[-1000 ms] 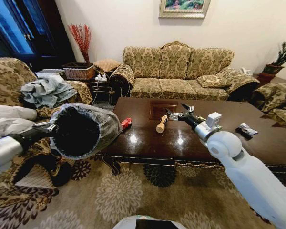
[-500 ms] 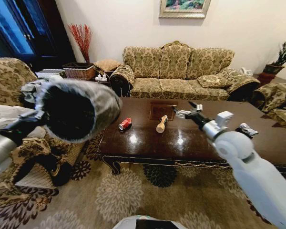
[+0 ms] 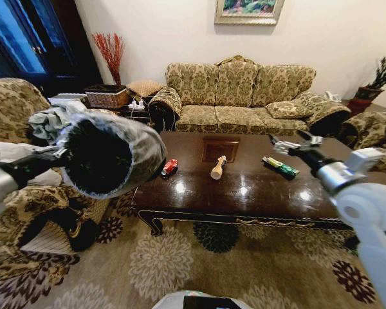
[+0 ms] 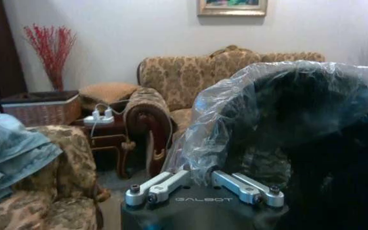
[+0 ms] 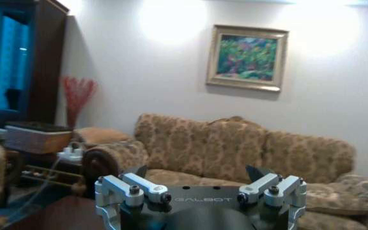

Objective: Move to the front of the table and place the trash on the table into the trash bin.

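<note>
**Bin held aloft, right jaws spread over the tabletop**

The left gripper (image 4: 203, 184) has its jaws clamped on the rim of the bin (image 3: 109, 158), pinching the grey bag liner there. The bin hangs tipped on its side off the left end of the tabletop (image 3: 244, 193), its dark mouth facing the head camera.

The right gripper (image 3: 289, 143) hovers above the right half of the tabletop, jaws spread wide and holding nothing. Just below and beside it lies the packet (image 3: 281, 167), green and yellow, flat on the wood.

Nearer the middle, the bottle (image 3: 217, 168) lies on its side beside the inlaid panel. The can (image 3: 170, 167) lies toward the left end, close to the bin's rim. Behind the tabletop stands a sofa (image 3: 244, 96).
</note>
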{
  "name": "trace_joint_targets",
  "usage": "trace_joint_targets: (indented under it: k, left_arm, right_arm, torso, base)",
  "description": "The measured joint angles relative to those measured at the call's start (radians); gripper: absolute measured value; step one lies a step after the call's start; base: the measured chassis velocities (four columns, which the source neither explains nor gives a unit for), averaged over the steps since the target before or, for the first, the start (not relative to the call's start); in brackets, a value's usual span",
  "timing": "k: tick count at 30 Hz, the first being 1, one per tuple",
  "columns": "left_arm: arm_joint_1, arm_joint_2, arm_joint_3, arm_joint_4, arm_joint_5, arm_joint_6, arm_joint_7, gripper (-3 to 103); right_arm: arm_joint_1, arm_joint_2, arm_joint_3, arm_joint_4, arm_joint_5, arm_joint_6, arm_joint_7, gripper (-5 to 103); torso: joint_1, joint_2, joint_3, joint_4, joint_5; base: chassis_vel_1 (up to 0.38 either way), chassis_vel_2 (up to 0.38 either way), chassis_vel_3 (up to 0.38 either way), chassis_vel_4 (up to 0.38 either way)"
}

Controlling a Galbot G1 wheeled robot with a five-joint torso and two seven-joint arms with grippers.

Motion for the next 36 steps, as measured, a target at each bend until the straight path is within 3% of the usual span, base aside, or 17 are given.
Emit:
trace_joint_targets:
  k: [3,12,17,20,36]
  left_arm:
    - [0.004,0.01,0.01,0.049,0.026,0.0,0.002,0]
    - [0.039,-0.029,-0.036,0.09,0.044,0.003,0.001,0]
    - [0.058,-0.075,-0.05,0.071,0.046,0.003,0.001,0]
    - [0.072,-0.122,-0.056,0.055,0.057,0.003,0.003,0]
    - [0.069,-0.164,-0.053,-0.009,0.061,-0.003,0.021,0]
  right_arm:
    - [-0.023,-0.001,0.047,0.012,0.005,-0.01,0.002,100]
    - [-0.019,-0.002,0.048,0.012,0.008,-0.012,0.003,100]
    - [0.059,0.003,-0.039,-0.03,0.02,-0.004,0.008,100]
    - [0.165,0.01,-0.161,-0.088,0.036,0.011,0.015,100]
    - [0.513,0.033,-0.558,-0.277,0.089,0.06,0.037,100]
  torso:
    - [0.0,0.0,0.0,-0.0003,-0.0002]
    - [0.0,0.0,0.0,0.0003,0.0]
    - [0.0,0.0,0.0,0.0002,0.0001]
    - [0.0,0.0,0.0,0.0005,-0.0003]
    - [0.0,0.0,0.0,0.0003,-0.0002]
  base:
    - [0.0,0.0,0.0,0.0]
    - [0.0,0.0,0.0,0.0]
    - [0.0,0.0,0.0,0.0]
    - [0.0,0.0,0.0,0.0]
    - [0.0,0.0,0.0,0.0]
